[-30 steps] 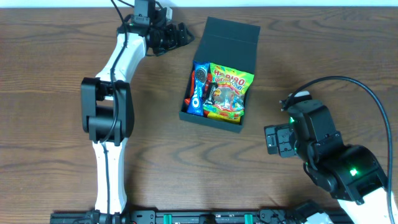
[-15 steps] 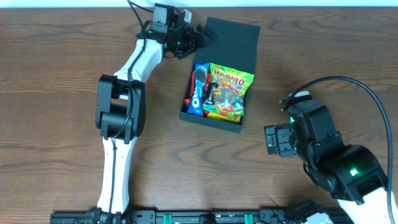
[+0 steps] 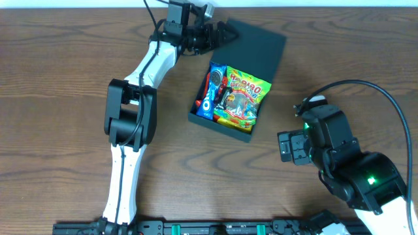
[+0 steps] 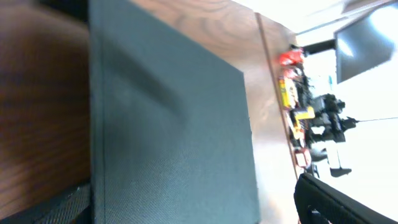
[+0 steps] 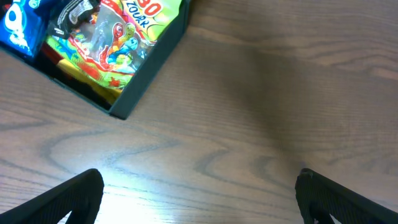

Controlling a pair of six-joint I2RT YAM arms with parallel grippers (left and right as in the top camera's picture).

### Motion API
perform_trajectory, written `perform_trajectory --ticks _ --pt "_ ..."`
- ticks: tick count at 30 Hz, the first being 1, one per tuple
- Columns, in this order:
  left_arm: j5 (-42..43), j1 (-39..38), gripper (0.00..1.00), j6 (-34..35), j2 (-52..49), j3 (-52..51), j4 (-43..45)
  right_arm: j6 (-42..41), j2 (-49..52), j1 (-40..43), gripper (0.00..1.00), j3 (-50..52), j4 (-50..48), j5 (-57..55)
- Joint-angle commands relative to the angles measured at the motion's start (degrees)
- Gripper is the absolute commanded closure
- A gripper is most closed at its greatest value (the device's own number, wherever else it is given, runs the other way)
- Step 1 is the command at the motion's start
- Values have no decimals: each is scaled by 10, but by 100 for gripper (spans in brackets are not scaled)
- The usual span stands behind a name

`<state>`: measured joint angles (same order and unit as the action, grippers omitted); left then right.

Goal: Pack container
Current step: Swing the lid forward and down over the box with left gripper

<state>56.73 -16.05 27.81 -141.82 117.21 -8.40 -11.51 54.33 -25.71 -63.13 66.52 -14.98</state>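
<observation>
Dark wood table [image 3: 52,98]; container [image 3: 258,46] lid between wide left gripper [image 3: 221,36]; right gripper [image 5: 202,194] wide above tabletop.

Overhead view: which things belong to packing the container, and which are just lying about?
Part of the job: the container; its flap lid; the Haribo bag and Oreo packet inside it; the left claw at the lid.

Just there: the right claw, open, apart from the container; the black cable near it.

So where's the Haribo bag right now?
In the overhead view, the Haribo bag lies inside the open container near the table's far middle, just right of the blue Oreo packet.
</observation>
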Motion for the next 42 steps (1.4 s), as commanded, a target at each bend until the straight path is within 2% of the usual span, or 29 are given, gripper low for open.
perform_trajectory --ticks 1,9,17,29,42 --pt "59 -4 5 -35 -3 56 9 -2 -3 10 1 0 -2 -2" --pt "115 -4 5 -34 -2 123 7 0 -3 10 1 0 -14 -2" --pt "191 -4 4 -37 0 125 8 0 -3 10 1 0 -14 -3" --pt "340 -6 4 -88 3 125 8 14 -3 10 1 0 -21 -3" --pt "340 9 4 -116 3 124 -55 13 -3 10 1 1 -21 -17"
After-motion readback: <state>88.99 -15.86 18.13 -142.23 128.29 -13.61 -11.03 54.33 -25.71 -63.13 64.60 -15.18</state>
